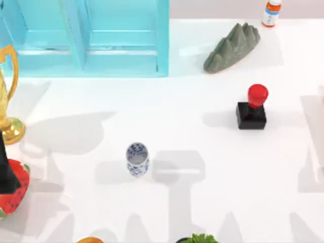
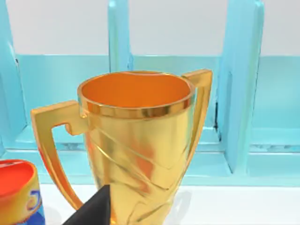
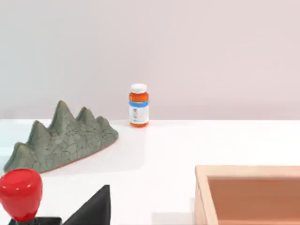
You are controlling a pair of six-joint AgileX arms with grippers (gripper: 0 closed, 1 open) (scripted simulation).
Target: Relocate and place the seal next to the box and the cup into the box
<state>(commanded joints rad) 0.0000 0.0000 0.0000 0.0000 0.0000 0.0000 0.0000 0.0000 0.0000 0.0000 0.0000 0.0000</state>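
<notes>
Table (image 1: 202,152) is white, items counted largest first: one turquoise shelf unit (image 1: 86,35) along the far edge at left, one tan open box (image 3: 248,194) seen in the right wrist view, one gold two-handled trophy (image 2: 136,140) at the table's left edge, one grey-green ridged mountain-shaped piece (image 1: 232,46) far right of centre, one strawberry-like red object (image 1: 12,190) at the left edge, one seal (image 1: 253,107), one cup (image 1: 137,159), one white-capped orange bottle (image 1: 271,12) at the far right edge. Also one red-orange can (image 2: 18,197) with blue print beside the trophy, lettering not readable; bottle label has a blue band, text too small to read. Seal sits right of centre, upright on its black block, red knob up, long axis vertical, well apart from the cup. Cup stands upright near centre, mouth up, blue floral pattern. Dark finger tip (image 2: 93,211) in the left wrist view, another (image 3: 93,208) in the right wrist view; for either gripper, can't tell how the fingers stand, neither touching anything visible.
</notes>
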